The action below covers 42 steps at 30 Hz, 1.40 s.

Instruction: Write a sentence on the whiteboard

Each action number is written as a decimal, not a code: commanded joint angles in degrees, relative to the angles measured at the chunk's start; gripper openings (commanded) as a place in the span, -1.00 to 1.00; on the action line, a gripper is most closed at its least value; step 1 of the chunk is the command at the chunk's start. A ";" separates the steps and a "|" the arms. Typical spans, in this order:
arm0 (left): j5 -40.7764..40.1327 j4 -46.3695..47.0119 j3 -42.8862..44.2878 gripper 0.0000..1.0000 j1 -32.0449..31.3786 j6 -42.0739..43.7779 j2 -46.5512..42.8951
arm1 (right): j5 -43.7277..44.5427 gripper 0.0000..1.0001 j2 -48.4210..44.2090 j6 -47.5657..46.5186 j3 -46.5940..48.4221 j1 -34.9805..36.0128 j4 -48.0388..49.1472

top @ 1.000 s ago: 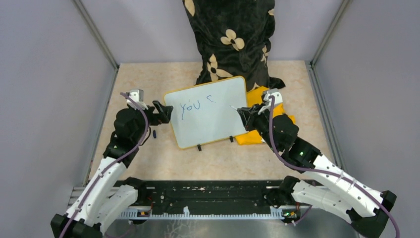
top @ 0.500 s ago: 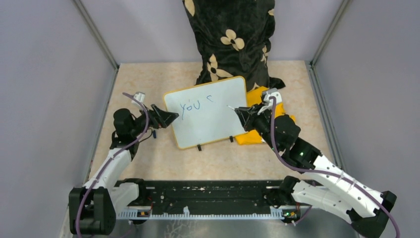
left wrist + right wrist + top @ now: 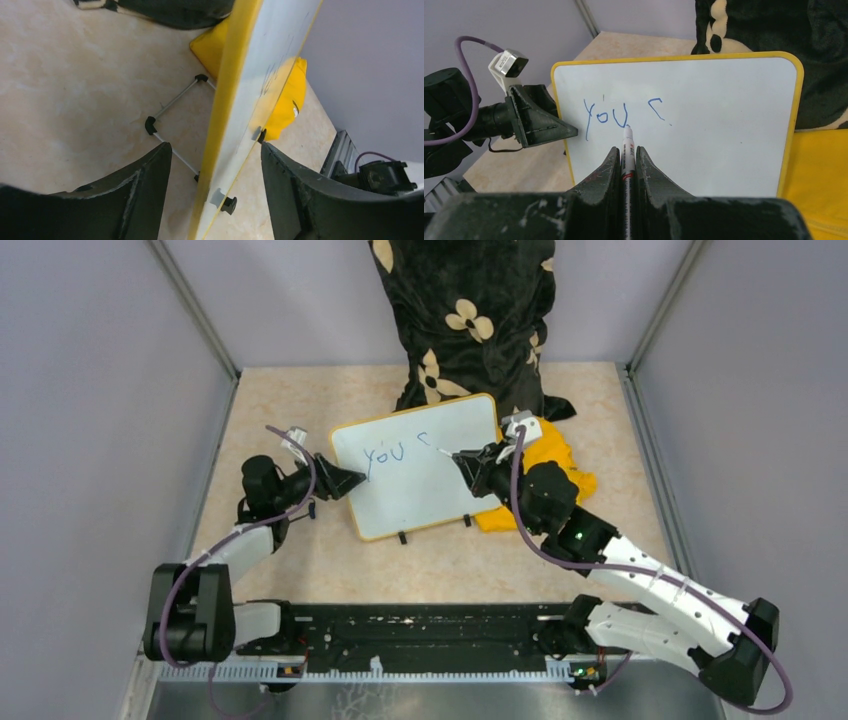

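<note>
only "you c" of the sentence (image 3: 601,117) stands on the whiteboard (image 3: 420,495); most looks left to write. right pincer (image 3: 627,150) pinches the marker (image 3: 628,137); left pincer (image 3: 215,147) gapes astride the board's edge, unclamped.

A: Where does the top view sit?
B: High behind the arm bases, looking down on the whole desk (image 3: 300,560).
A: And the wrist views?
B: Close. The one on the left hand (image 3: 342,480) looks along the whiteboard (image 3: 420,485) edge, between its fingers (image 3: 145,190). The one on the right hand (image 3: 466,460) faces the written side, past its marker (image 3: 627,142). All three share that board.
</note>
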 commanded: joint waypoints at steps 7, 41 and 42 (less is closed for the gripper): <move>7.49 7.22 2.06 -0.06 0.60 6.19 7.98 | 10.82 -1.00 6.29 -2.27 2.11 2.39 5.11; 4.80 12.52 -2.02 -1.00 0.72 9.55 9.36 | 16.42 -1.00 16.59 -3.88 3.34 1.84 14.17; 4.78 12.84 -2.21 -1.00 0.71 9.59 9.20 | 16.41 -1.00 16.36 -3.92 3.10 1.88 14.20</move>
